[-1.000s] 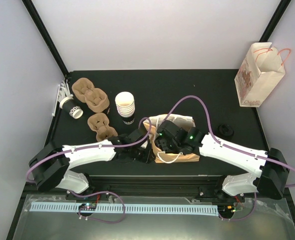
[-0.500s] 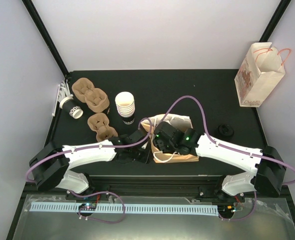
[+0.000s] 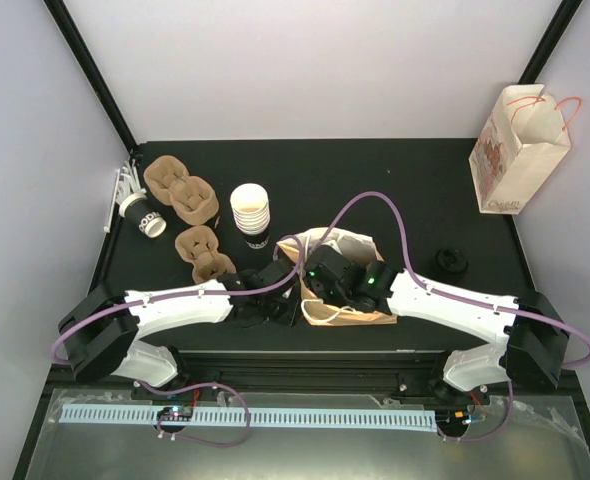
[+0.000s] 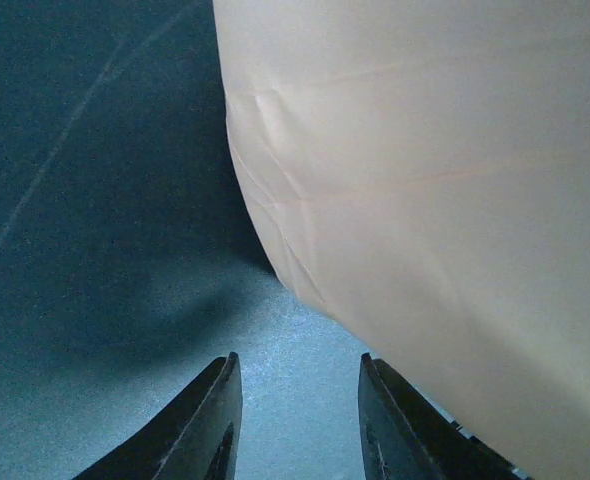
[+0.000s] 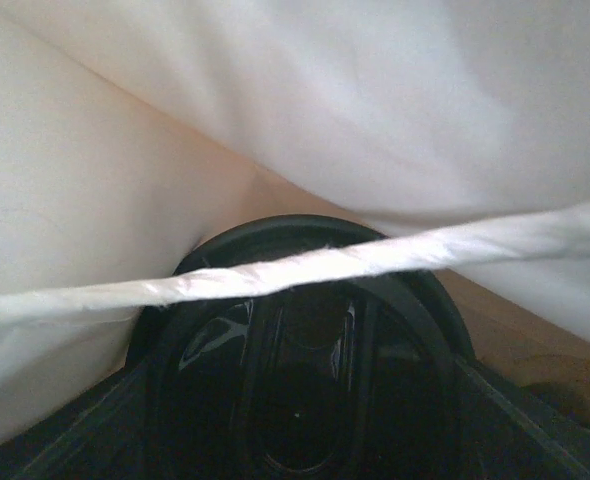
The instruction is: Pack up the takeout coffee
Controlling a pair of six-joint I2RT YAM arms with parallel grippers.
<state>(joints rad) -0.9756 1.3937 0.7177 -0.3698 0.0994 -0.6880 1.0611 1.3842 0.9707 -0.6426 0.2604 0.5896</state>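
Top external view: a brown paper bag stands upright at the near middle of the black table, with the right gripper pushed into its mouth. Right wrist view: a takeout coffee cup, its black lid facing the camera, sits inside the bag behind the twisted paper handle. The jaws flank it closely and appear clamped on it, though the contact is in shadow. Left wrist view: the left gripper is low over the table just left of the bag, its fingers apart and empty. A stack of cups stands further back on the left, near two cup carriers.
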